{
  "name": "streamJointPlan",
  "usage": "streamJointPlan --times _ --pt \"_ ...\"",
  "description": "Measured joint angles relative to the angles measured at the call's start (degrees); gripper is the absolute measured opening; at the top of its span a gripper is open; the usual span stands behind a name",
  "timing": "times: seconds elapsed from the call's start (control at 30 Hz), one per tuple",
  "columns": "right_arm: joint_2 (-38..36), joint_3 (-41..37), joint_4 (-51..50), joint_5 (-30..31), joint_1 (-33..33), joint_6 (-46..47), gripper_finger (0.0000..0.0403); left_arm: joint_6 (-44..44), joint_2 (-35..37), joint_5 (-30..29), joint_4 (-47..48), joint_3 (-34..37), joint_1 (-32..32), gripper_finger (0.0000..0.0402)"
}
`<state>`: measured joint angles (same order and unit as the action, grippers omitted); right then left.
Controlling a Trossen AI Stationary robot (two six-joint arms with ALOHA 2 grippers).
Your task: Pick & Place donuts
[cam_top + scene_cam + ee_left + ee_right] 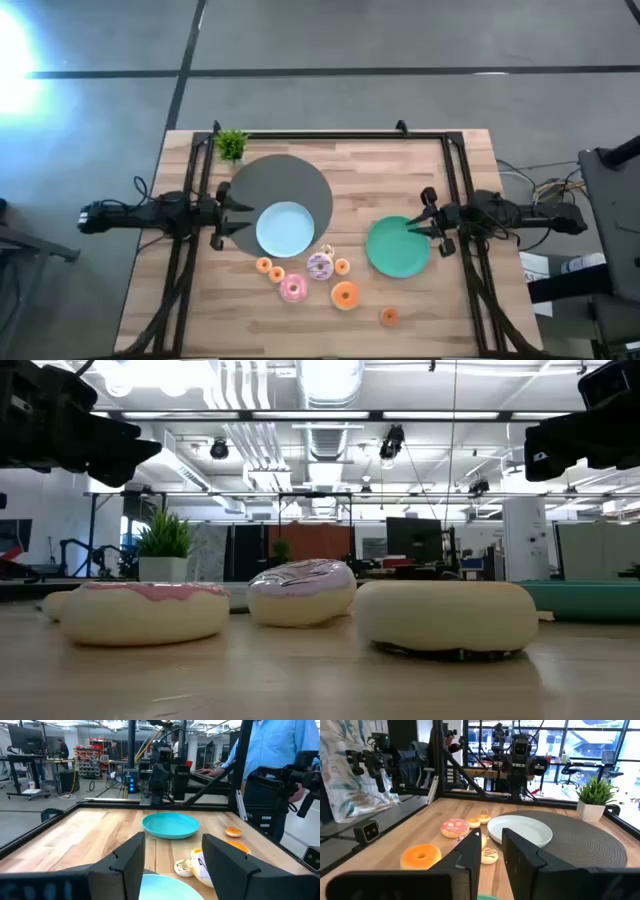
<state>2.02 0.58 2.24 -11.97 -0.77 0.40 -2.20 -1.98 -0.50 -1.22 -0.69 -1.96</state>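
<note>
Several small donuts lie on the wooden table near its near edge: a pink one [293, 289], a lilac sprinkled one [320, 265], a larger orange one [345, 295], small orange ones [264, 265] and one apart [390, 317]. The low view shows the pink [145, 610], lilac [300, 592] and a pale one [445, 615] up close. My left gripper [232, 213] is open, hovering at the left rim of the light-blue plate [285, 229]. My right gripper [428, 218] is nearly closed, above the right rim of the green plate [396, 250]. Neither holds anything.
The light-blue plate sits on a round grey mat [290, 180]. A small potted plant [231, 145] stands at the far left corner. Black frame rails [330, 135] run along the far edge and both sides. A person in a blue shirt [280, 745] stands beyond the table.
</note>
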Motion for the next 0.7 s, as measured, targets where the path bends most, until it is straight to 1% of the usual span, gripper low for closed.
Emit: streamJointPlan --times 0.43,0.7 --pt "0.0 0.0 0.0 0.0 0.0 0.0 0.0087 0.0 0.0 0.0 0.0 0.0 0.0 0.0171" --pt "0.0 0.0 0.0 0.0 0.0 0.0 0.0075 0.0 0.0 0.0 0.0 0.0 0.0 0.0171"
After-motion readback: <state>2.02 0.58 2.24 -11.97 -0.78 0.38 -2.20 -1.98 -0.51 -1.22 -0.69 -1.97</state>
